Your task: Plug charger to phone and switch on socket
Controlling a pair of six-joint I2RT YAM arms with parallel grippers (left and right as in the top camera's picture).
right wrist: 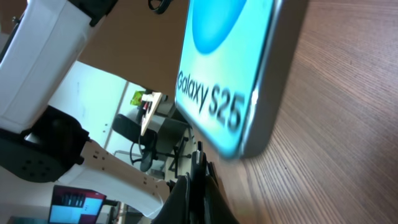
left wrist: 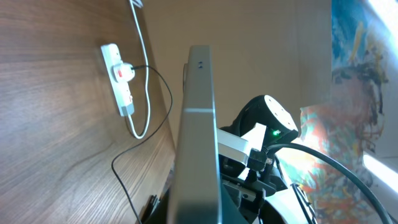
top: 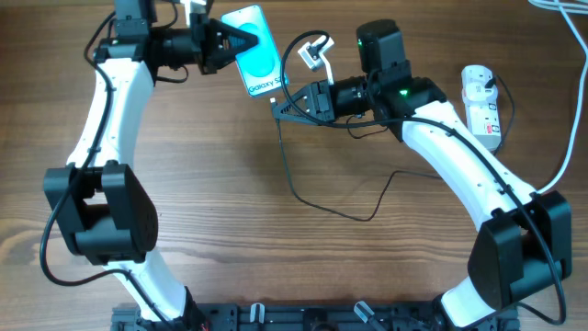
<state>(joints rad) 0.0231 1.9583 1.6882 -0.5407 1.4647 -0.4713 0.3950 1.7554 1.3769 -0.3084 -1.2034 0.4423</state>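
Observation:
The phone has a turquoise screen reading "Galaxy S25". My left gripper is shut on its far end and holds it tilted above the table's far middle. In the left wrist view its grey edge fills the centre. My right gripper is shut on the charger's dark connector plug, just below the phone's bottom edge. The thin black cable trails across the table to the socket, a white power strip at the right with a white plug in it. It also shows in the left wrist view.
A thicker white cable runs down the far right edge. A white clip-like object sits behind the right wrist.

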